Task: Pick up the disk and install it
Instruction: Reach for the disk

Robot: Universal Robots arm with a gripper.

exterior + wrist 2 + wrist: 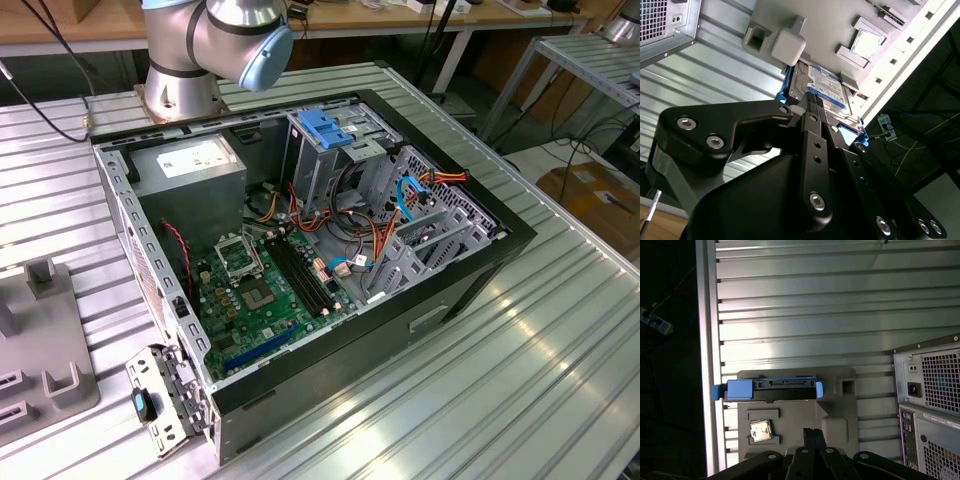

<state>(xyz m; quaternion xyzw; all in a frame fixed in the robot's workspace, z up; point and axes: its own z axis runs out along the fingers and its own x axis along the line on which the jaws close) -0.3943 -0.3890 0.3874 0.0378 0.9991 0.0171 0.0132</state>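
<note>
My gripper, fingers pressed together and empty, hangs over the grey fixture in whose slot the disk sits: rigid, light, probably shock-sensitive, best grasped across its blue carrier frame.

Ribbed table with computer case, grey fixture

Ribbed metal table, wooden bench behind, black cables

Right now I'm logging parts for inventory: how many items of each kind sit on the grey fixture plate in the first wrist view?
Disk in blue carrier: 1
Silver square chip: 1
Total: 2
</note>
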